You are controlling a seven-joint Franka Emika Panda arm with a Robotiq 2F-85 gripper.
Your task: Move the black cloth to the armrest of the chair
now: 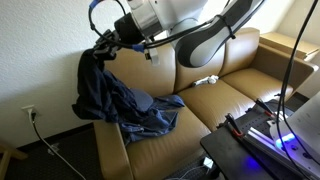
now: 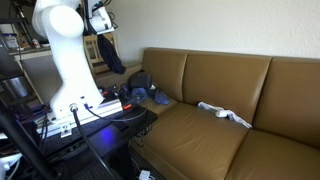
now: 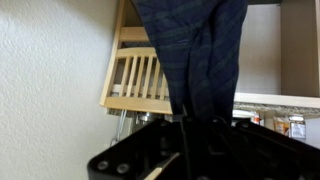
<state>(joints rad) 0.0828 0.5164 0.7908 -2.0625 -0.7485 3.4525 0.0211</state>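
The black cloth [image 1: 125, 100], dark blue-black, hangs from my gripper [image 1: 107, 43] in the air by the left end of the brown sofa [image 1: 235, 95]. The gripper is shut on the cloth's top edge, lifted above the sofa's back corner. In an exterior view the gripper [image 2: 100, 20] is high up, with the cloth [image 2: 112, 55] hanging below it and other clothing bunched on the sofa end [image 2: 140, 92]. In the wrist view the cloth [image 3: 195, 50] runs straight out from the jaws [image 3: 190, 122].
A small white cloth [image 1: 205, 80] lies on the sofa's middle seat and also shows in an exterior view [image 2: 226, 114]. A table with cables and blue-lit gear [image 1: 265, 135] stands in front of the sofa. A wooden slatted frame [image 3: 135, 75] stands by the wall.
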